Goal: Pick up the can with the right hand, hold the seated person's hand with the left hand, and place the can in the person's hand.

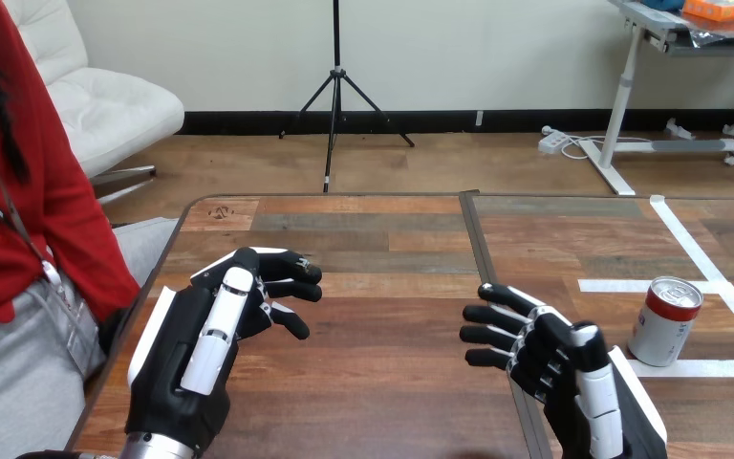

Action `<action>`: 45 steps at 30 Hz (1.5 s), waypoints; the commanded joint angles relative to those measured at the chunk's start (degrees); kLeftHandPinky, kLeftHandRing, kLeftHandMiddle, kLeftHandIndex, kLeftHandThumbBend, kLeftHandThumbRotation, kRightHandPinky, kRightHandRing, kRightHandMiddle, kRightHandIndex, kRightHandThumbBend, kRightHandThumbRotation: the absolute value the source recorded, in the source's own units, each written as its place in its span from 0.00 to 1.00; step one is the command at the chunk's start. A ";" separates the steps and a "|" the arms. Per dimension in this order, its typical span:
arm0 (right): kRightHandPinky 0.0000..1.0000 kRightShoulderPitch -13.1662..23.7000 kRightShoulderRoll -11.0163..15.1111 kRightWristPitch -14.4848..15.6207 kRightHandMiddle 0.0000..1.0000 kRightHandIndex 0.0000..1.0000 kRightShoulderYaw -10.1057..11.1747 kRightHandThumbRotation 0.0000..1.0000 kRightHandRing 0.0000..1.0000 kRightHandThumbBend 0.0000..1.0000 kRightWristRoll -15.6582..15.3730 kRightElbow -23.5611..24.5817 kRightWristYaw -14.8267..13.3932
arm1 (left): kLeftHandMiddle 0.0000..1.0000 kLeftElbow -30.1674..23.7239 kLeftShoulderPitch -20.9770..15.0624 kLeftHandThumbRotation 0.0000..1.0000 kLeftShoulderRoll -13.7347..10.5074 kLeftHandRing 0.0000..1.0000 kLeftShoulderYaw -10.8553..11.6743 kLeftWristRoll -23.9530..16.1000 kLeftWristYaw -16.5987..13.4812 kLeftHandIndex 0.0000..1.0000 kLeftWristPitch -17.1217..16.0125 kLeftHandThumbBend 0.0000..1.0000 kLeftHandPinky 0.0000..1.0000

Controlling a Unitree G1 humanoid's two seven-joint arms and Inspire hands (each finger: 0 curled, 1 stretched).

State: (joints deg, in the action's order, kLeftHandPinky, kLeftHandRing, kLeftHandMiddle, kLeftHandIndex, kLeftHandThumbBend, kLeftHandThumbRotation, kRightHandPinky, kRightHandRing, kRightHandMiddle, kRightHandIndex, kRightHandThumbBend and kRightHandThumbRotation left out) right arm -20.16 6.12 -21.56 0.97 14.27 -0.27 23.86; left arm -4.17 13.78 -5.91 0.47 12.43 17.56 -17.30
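Head view. The can (664, 321) stands upright on the table (382, 382), on white tape lines (707, 368), just beside my right robot hand (545, 349) and not touching it. That hand is released, fingers spread. My left robot hand (220, 325) is relaxed and empty, near the table's left edge. I judge the can light, smooth and thin-walled, so it should be gripped round mid-body without crushing. The table is flat, with free space round the can.

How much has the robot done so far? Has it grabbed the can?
Nothing looks done yet. The can stands upright on the table, untouched, beside the right hand. Both hands are open and empty; the left hand is nearest the person. Still left: grab the can, hold the person's hand, and put the can in it.
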 commanded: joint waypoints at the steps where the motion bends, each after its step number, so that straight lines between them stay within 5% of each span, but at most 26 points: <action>1: 0.71 2.57 -1.36 -1.30 0.77 0.80 0.51 1.00 0.76 0.77 2.24 -0.43 0.27 | 0.61 -2.32 -1.67 0.86 -0.12 0.61 0.26 0.20 0.30 0.55 -1.18 0.32 0.40; 29: 0.72 2.54 -1.82 -2.43 0.76 0.79 0.06 1.00 0.74 0.79 1.91 -2.59 1.52 | 0.61 -4.69 -1.07 0.83 -0.04 0.61 1.57 0.95 -1.76 0.59 1.57 0.39 0.39; 45: 0.73 6.90 1.75 -3.54 0.78 0.81 1.62 1.00 0.77 0.80 -5.62 -2.22 -1.63 | 0.61 -5.17 -0.76 0.84 -0.78 0.61 1.88 1.24 -1.20 0.60 0.97 0.36 0.39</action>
State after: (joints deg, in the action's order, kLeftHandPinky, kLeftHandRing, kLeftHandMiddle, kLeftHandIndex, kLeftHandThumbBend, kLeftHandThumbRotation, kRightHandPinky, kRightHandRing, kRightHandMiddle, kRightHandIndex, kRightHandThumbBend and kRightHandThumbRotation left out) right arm -19.50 5.81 -22.52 1.09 10.49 -3.06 23.45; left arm -6.44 14.91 -6.16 1.57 13.18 15.95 -15.50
